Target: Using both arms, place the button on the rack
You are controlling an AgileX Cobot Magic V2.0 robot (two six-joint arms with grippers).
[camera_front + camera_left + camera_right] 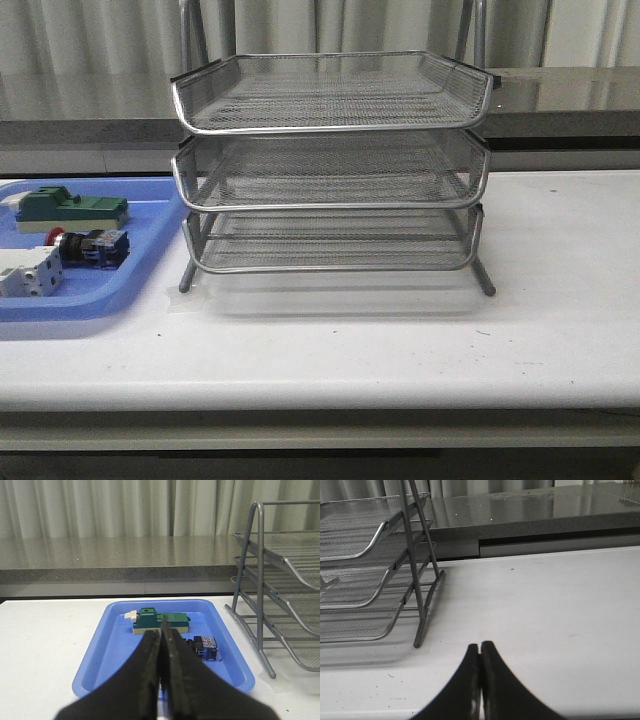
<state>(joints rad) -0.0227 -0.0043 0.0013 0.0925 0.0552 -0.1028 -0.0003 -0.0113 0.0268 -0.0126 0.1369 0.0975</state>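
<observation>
Front view: the button (92,247) is seen lying in the blue tray (100,300), at 9 o'clock from the rack (330,165). Both the left gripper (161,632) and the right gripper (480,647) are pressed together, empty.

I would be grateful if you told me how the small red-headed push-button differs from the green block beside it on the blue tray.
The small red-headed push-button with black body and blue rear is shorter and darker; the green block on a cream base is longer and flatter. The button lies nearer the tray's front, the block behind it. The button has a rounded red head, the block squared edges. Both lie apart on the flat blue plastic tray, untouched by either gripper.
</observation>
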